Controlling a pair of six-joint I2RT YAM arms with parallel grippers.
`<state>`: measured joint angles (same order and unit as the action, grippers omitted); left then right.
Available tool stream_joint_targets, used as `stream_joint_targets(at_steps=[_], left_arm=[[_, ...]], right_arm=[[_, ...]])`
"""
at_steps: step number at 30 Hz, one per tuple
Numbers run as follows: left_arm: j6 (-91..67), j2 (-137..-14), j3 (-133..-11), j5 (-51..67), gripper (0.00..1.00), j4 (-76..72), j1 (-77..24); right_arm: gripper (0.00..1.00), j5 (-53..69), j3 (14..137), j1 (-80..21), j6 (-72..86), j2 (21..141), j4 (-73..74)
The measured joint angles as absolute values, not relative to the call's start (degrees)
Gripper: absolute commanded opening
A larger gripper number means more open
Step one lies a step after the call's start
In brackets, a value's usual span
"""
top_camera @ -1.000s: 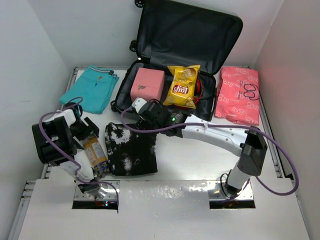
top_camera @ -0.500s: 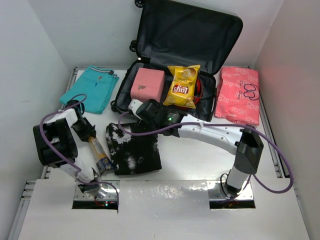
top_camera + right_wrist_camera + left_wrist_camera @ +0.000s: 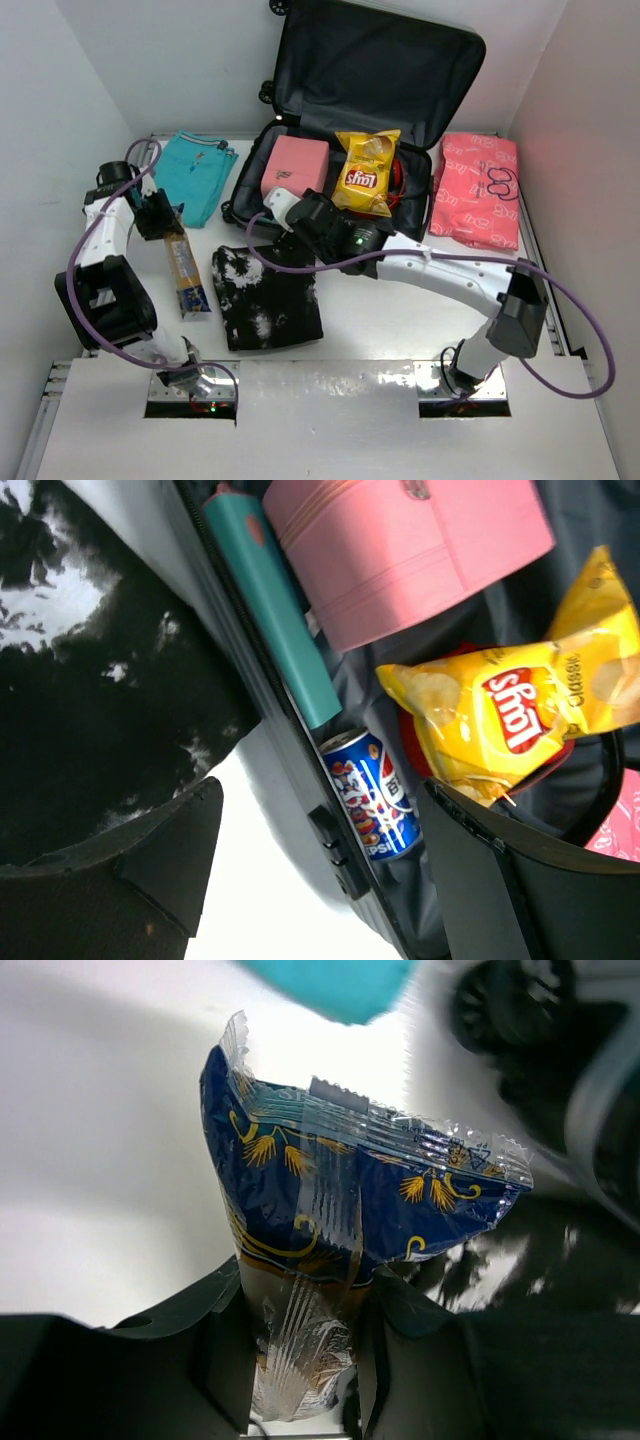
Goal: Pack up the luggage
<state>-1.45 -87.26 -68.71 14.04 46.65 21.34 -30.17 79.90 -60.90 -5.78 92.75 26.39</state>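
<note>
Pinched between the jaws of the left gripper (image 3: 160,222) is one end of a blue-and-gold snack packet (image 3: 350,1200), its crinkled seal sticking out free beyond the fingers; the packet stretches from the fingers toward the near edge of the table (image 3: 400,320), just beside a black-and-white garment (image 3: 265,295), and whether its free end touches the surface cannot be told; the right gripper (image 3: 285,208) has its jaws spread wide with nothing between them, poised over the near-left rim of the luggage (image 3: 380,70); the luggage lies open at the far side of the table, lid raised against the back wall; inside sit a pink boxy pouch (image 3: 293,170), a yellow Lay's bag (image 3: 365,175), a Pepsi can (image 3: 375,795) and a slim teal item (image 3: 275,610); a folded teal garment (image 3: 185,175) lies to its left, a pink patterned package (image 3: 480,190) to its right
</note>
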Motion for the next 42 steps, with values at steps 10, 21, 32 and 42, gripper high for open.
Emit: stream_joint_targets(at_steps=[10, 21, 32, 42], left_arm=[[17.89, -86.96, -78.65, 23.79, 0.0, 54.43, 18.26], [31.11, -85.3, -92.71, 17.87, 0.0, 49.67, -9.1], [37.65, -100.6, -111.98, 5.61, 0.0, 47.62, -52.1], [46.78, -106.87, -110.93, 3.73, 0.0, 35.9, -55.59]], right_arm=[[0.77, -32.58, 73.82, -60.9, -5.08, 86.7, 22.52], [0.75, -43.22, 70.06, -60.07, -4.73, 79.15, 19.51], [0.74, -63.61, 61.25, -47.4, -0.82, 54.94, 24.58], [0.73, -73.58, 58.46, -46.72, 2.42, 47.92, 40.84]])
